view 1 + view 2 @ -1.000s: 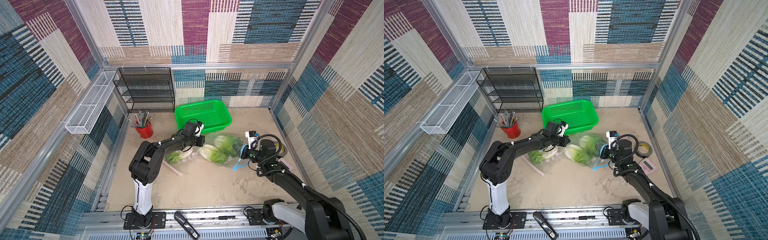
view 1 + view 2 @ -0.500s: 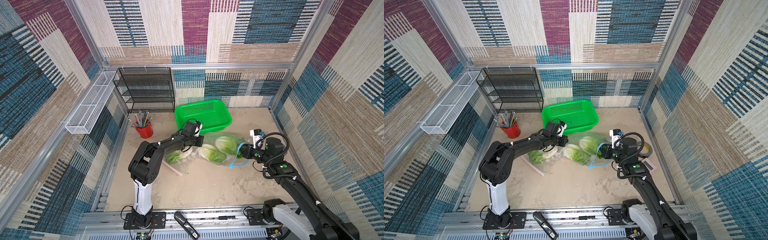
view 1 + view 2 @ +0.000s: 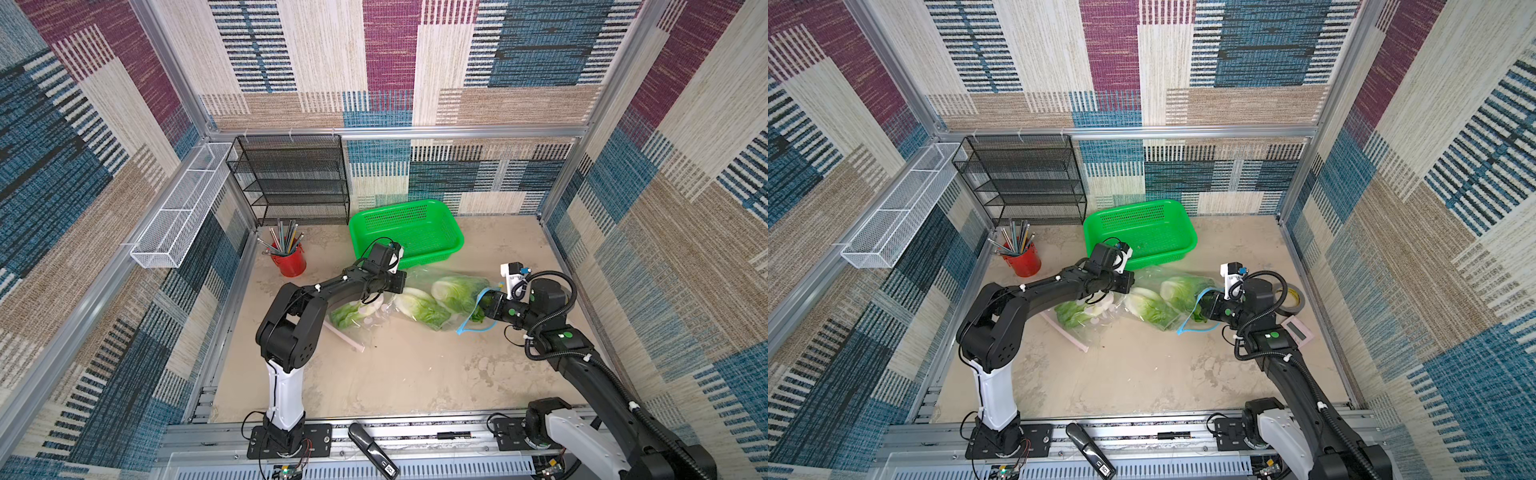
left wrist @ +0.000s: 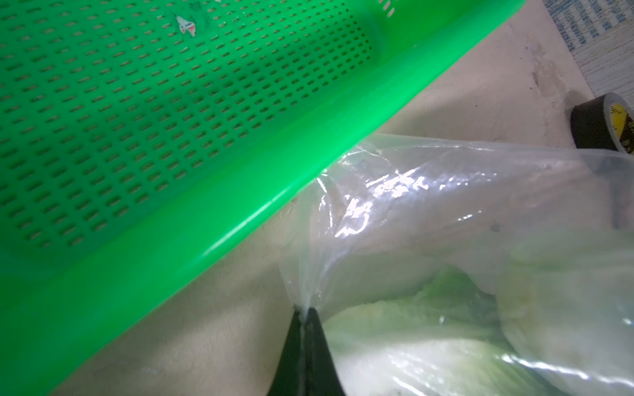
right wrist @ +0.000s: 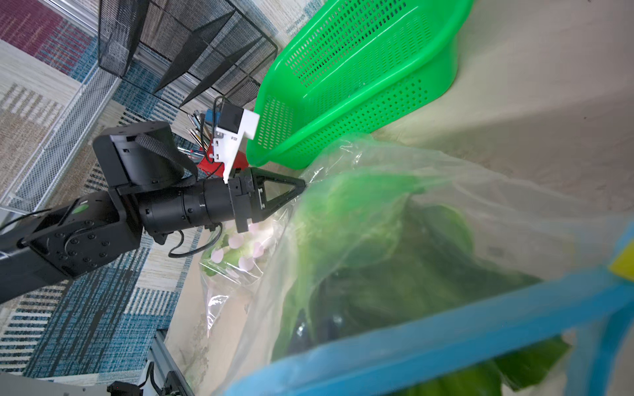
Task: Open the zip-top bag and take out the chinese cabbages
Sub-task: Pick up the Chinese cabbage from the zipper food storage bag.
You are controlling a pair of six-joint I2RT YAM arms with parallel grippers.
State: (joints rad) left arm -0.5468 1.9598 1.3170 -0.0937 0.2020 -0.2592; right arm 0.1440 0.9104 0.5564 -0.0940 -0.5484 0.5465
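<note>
The clear zip-top bag [image 3: 419, 276] with a blue zip rim [image 3: 467, 330] lies mid-table. Two chinese cabbages [image 3: 422, 307] [image 3: 455, 291] lie inside it. A third cabbage [image 3: 347, 313] lies to their left under dotted clear film. My left gripper [image 3: 402, 283] is shut on a pinch of the bag's film [image 4: 308, 274] at the end near the basket; its fingertips [image 5: 302, 185] also show in the right wrist view. My right gripper [image 3: 482, 305] sits shut in the bag's open mouth. The blue rim [image 5: 411, 339] drapes over it, hiding what it grips. Dark green leaves [image 3: 1196, 318] hang there.
A green basket [image 3: 405, 232] stands just behind the bag. A red cup of pencils [image 3: 288, 259] and a black mesh shelf [image 3: 291, 178] are at the back left. A tape roll [image 3: 1289, 299] and a small pink device [image 3: 1298, 330] lie beside the right arm.
The right gripper moved slightly right and up, while the bag's blue rim shifted a little left around it. The left gripper kept its pinch and hardly moved.
</note>
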